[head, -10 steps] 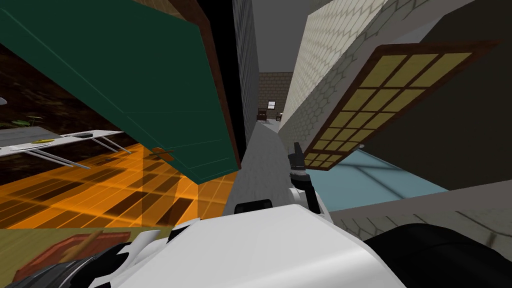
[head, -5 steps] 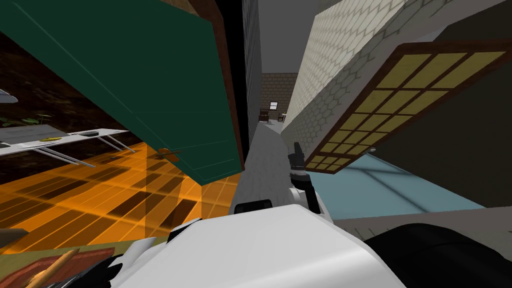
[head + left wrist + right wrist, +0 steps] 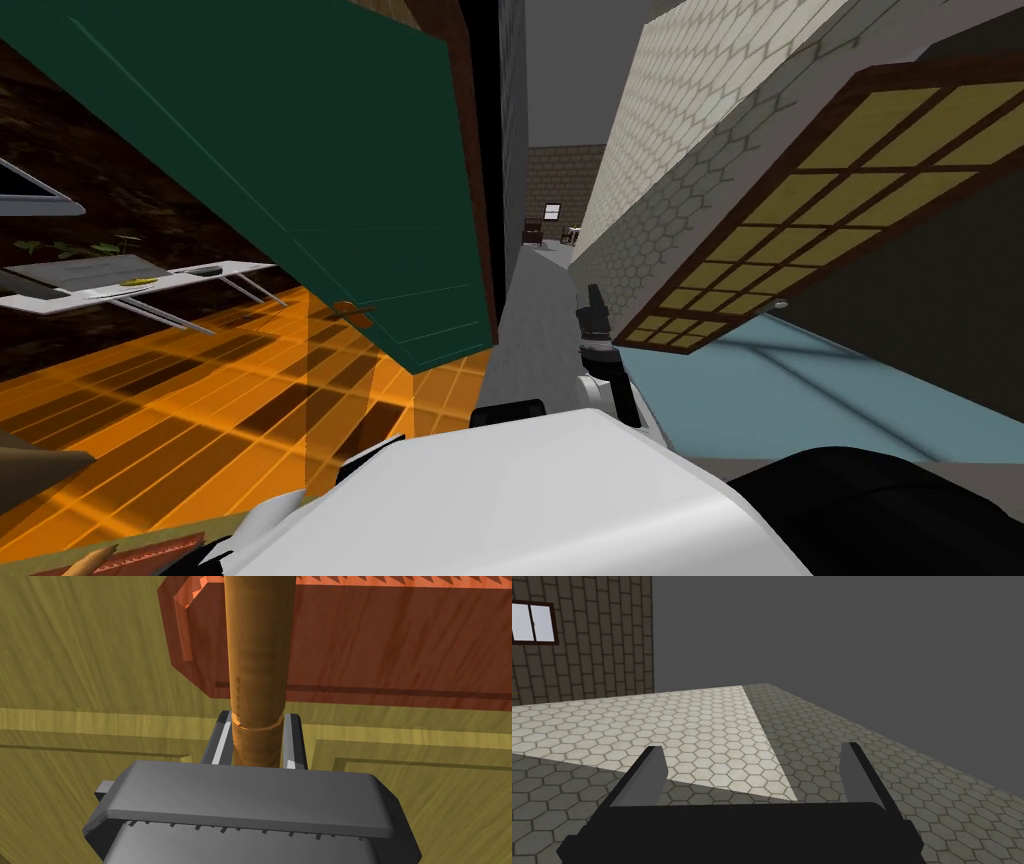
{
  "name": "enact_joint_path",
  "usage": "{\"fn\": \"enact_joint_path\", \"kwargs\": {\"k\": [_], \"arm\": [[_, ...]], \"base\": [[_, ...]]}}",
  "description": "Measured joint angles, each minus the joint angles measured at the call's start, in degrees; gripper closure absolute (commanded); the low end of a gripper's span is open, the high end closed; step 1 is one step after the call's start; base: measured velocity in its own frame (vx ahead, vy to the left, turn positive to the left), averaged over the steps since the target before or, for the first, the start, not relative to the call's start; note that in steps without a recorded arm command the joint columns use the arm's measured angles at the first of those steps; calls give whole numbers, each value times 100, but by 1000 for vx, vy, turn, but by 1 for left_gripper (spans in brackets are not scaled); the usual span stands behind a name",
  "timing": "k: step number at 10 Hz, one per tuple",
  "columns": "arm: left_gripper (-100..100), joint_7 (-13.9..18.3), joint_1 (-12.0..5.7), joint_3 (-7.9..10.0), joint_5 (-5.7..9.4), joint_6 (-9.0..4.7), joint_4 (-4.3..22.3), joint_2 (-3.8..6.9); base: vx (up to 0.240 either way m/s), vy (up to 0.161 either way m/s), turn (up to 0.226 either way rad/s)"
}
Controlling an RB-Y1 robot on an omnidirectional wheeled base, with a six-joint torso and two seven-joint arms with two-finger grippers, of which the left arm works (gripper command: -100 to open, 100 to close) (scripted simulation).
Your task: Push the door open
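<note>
my left tool (image 3: pixel 257 721) is clamped on the door handle (image 3: pixel 255 651), a round orange-brown bar. its two grey fingers (image 3: pixel 295 741) press the bar's sides close to its end. the bar runs across a reddish-brown plate (image 3: pixel 380 651) fixed to the door (image 3: pixel 75 651), which is olive-yellow with a wood grain. the door's raised panel mouldings lie just beside the tool. in the head view, door, plate and handle sit low on my left.

my right tool (image 3: pixel 594 300) is held out ahead of me over the grey corridor floor (image 3: pixel 535 320). its fingers are spread wide with nothing between them.

further to my left a dark green door (image 3: pixel 280 170) with a brown edge stands over an orange tiled floor (image 3: pixel 200 400), with a small lever (image 3: pixel 352 308) on its face. beyond it a white bench (image 3: pixel 250 266) carries a few flat things, too small to name.

to my right a brown lattice panel (image 3: pixel 800 220) with yellow panes stands by a hexagon-tiled wall (image 3: pixel 680 150), with pale blue floor (image 3: pixel 780 370) next to it.
</note>
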Motion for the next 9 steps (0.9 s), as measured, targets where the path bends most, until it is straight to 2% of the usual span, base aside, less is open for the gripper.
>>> {"fn": "enact_joint_path", "kwargs": {"k": [1, 2, 3, 4, 6, 8, 9], "arm": [[100, -10, -13, 119, -9, -15, -6, -16], [100, 10, -14, 220, -8, 2, -118, -122], [100, 12, -16, 330, -11, -22, -104, -137], [100, 12, -8, 353, -8, -31, -100, -133], [100, 8, -16, 228, 14, -5, -105, -110], [100, 23, 21, 136, 17, 86, -150, 22], [100, 19, 17, 114, 26, 68, -143, 62]], "base": [[124, 181, 29], [95, 155, 29], [34, 61, 23], [64, 115, 174], [80, 140, 126], [57, 161, 152], [70, 161, 108]]}}
